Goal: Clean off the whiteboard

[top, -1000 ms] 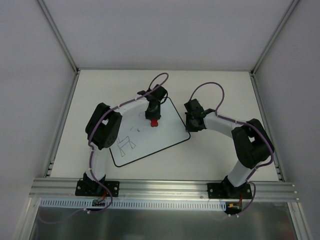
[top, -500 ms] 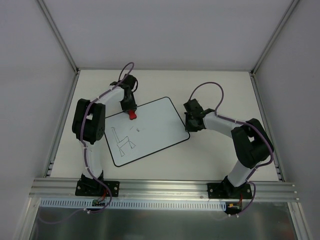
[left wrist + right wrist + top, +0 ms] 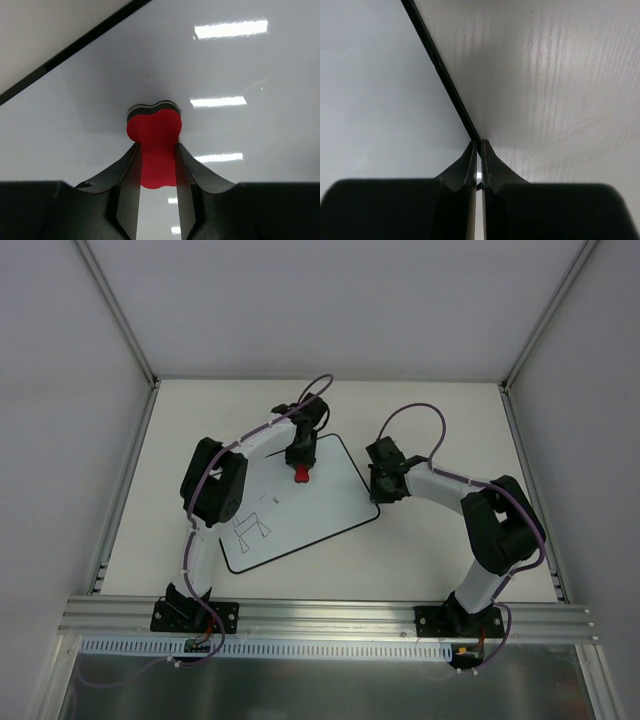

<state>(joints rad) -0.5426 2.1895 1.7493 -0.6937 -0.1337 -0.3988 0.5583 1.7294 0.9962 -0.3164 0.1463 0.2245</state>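
Note:
The whiteboard (image 3: 325,508) lies tilted on the table, with a black line sketch (image 3: 250,528) near its front left corner. My left gripper (image 3: 301,462) is shut on the small red eraser (image 3: 301,476) and presses it on the board's far part. In the left wrist view the eraser (image 3: 154,131) sits between my fingers (image 3: 156,146) on the glossy white board (image 3: 240,65). My right gripper (image 3: 379,486) is shut on the board's right edge. In the right wrist view its jaws (image 3: 478,142) straddle the black border (image 3: 445,75).
The board rests on a pale tabletop (image 3: 440,420) enclosed by white walls and metal rails (image 3: 330,615). The left arm's elbow (image 3: 215,485) hangs over the board's left side and hides part of it. A faint small mark (image 3: 268,498) sits mid-board.
My left gripper swung with the eraser from the board's middle to its far edge, then back right along the far part. The right gripper stayed on the board's edge.

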